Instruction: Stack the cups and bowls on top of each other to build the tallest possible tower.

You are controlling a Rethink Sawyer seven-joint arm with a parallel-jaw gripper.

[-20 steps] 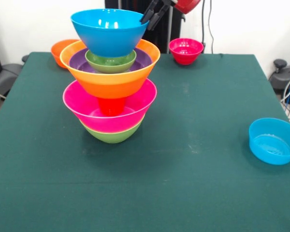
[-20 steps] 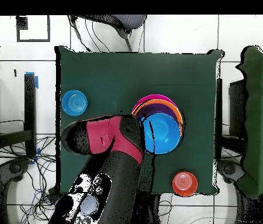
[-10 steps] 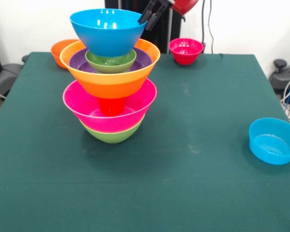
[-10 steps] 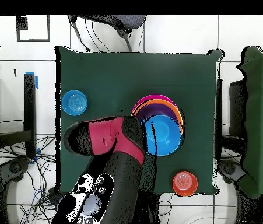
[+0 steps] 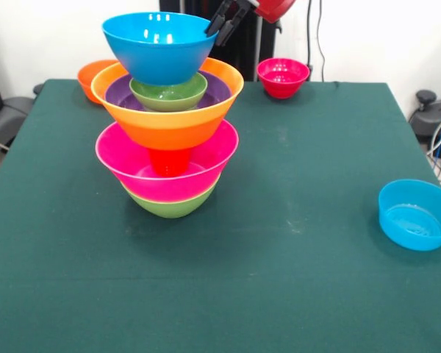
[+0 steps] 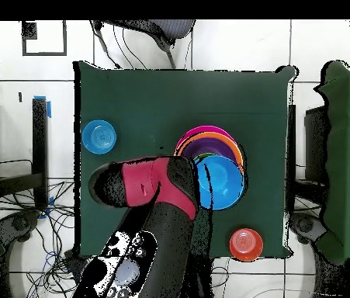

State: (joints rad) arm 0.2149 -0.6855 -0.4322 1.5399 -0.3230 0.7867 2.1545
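Observation:
The tower stands left of centre on the table: a green bowl (image 5: 169, 207) lowest, then a pink bowl (image 5: 128, 163) holding the red cup (image 5: 169, 160). Above them sit a large orange bowl (image 5: 169, 126), a purple bowl (image 5: 117, 91) and a small green bowl (image 5: 169, 94). A medium blue bowl (image 5: 158, 51) is on top, held off centre, behind and left of the small green one. My gripper (image 5: 219, 22) reaches in from the top and is shut on this blue bowl's right rim. From overhead the arm (image 6: 150, 182) covers the gripper, with the blue bowl (image 6: 223, 182) showing beside it.
A small orange bowl (image 5: 90, 73) sits at the back left behind the tower. A small red bowl (image 5: 282, 77) is at the back, right of centre. A small blue bowl (image 5: 417, 215) lies near the right edge. The green cloth (image 5: 294, 279) covers the table.
The gripper has carried the top blue bowl slightly left and up in the front view, off centre over the stack. The rest of the tower has not moved.

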